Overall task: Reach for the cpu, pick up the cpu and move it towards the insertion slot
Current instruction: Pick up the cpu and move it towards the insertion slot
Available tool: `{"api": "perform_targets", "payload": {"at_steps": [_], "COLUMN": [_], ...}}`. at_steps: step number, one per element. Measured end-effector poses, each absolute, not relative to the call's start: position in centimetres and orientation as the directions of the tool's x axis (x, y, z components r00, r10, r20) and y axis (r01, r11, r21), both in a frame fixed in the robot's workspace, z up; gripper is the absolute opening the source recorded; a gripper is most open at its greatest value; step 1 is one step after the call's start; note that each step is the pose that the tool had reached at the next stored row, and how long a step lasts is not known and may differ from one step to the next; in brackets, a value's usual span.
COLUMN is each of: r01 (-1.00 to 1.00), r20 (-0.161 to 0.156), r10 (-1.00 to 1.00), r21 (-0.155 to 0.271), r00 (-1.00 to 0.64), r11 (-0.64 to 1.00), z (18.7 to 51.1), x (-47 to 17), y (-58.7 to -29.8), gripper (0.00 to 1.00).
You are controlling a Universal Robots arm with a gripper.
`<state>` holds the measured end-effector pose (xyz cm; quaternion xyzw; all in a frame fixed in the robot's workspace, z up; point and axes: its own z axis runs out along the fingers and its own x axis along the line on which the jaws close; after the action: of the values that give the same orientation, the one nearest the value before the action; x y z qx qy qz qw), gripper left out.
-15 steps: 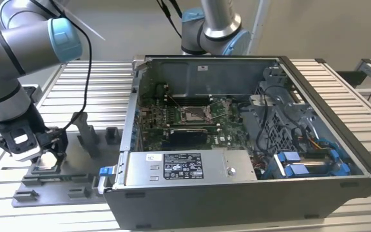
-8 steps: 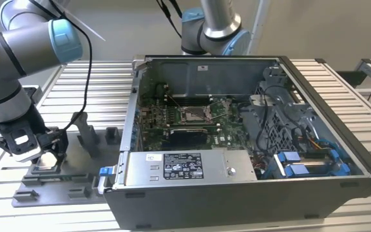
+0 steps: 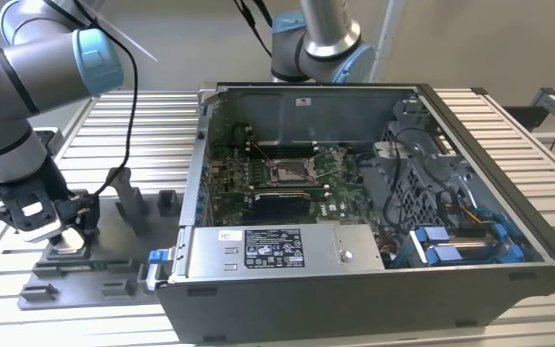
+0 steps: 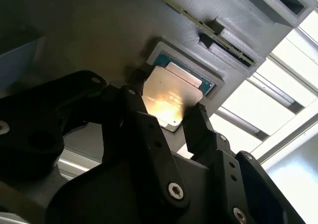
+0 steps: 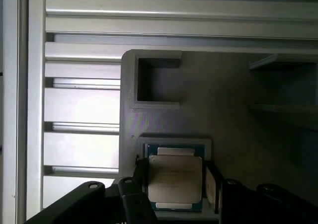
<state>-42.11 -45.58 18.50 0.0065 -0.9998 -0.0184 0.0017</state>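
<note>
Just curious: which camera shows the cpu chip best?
First wrist view: the cpu lies nearly square-on in its grey tray nest. The second wrist view shows it slanted, with glare; in the exterior view the gripper stands over it.

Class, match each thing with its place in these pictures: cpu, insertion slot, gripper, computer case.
1 cpu
2 insertion slot
3 gripper
4 computer case

A on the green board inside the case
B seated in a recess of the grey tray
C low over the tray, at the cpu
D at the exterior view's right of the tray

Pairs: 1-B, 2-A, 3-C, 4-D
</note>
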Motion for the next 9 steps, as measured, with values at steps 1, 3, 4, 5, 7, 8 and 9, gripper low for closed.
{"api": "perform_targets", "payload": {"at_steps": [1,3,4,5,7,8,9], "r01": [-0.013,-0.013,-0.013,-0.012,-0.011,-0.01,-0.01], "r20": [0.003,0.003,0.003,0.003,0.003,0.003,0.003], "r10": [-0.013,-0.013,-0.013,-0.012,-0.011,-0.01,-0.01], "r21": [0.037,0.037,0.037,0.037,0.037,0.037,0.037], "r00": [-1.0,-1.0,-1.0,-1.0,-1.0,-1.0,-1.0], "r11": [0.999,0.999,0.999,0.999,0.999,0.999,0.999], "z": [18.5,18.5,18.5,18.5,19.1,19.6,20.1], "x": [-42.1,-42.1,-42.1,-42.1,-42.1,-42.1,-42.1], "y": [-45.6,-45.6,-45.6,-45.6,-45.6,-45.6,-45.6], "gripper": [0.0,0.0,0.0,0.0,0.0,0.0,0.0]}}
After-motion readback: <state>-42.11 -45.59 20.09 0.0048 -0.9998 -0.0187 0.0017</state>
